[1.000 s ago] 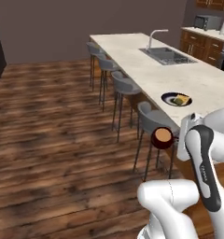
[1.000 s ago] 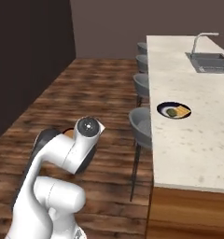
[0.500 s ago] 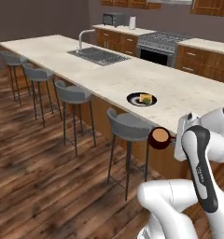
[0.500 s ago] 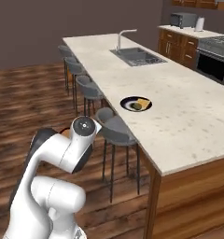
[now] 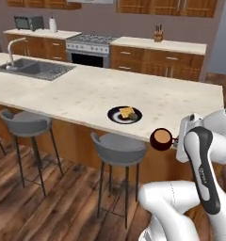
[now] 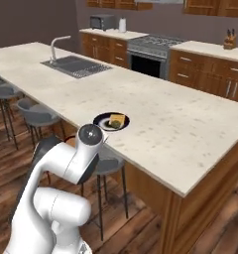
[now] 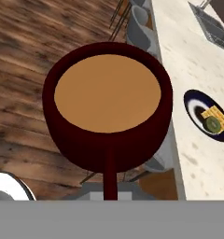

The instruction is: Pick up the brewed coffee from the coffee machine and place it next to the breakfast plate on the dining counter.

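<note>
The small dark red mug (image 5: 161,139) of brewed coffee is up in the air, carried out in front of the arm at about the height of the dining bench (image 5: 86,96) and just off its near edge, over the stools. The end effector (image 5: 179,140) is clenched on the mug's side handle; in the hand view that handle runs straight down from the cup (image 7: 108,107) toward the camera, so the grip sits at the handle and not around the body.

It looks like a stiff, glazed ceramic piece, light enough for the arm but probably slick at the handle. Held by that one thin strap, the mug could pivot if it is swung fast. The brown liquid (image 7: 107,92) stands close to the rim, so I would judge spilling the real worry: it wants to travel level and slowly, with no sudden stops.

The breakfast plate (image 5: 125,114), dark with a golden waffle on it, sits on the bench near the front edge, a little beyond and left of the mug. The bare stone just beside it looks like the natural place to set the cup down gently, base flat, before letting go.
</note>
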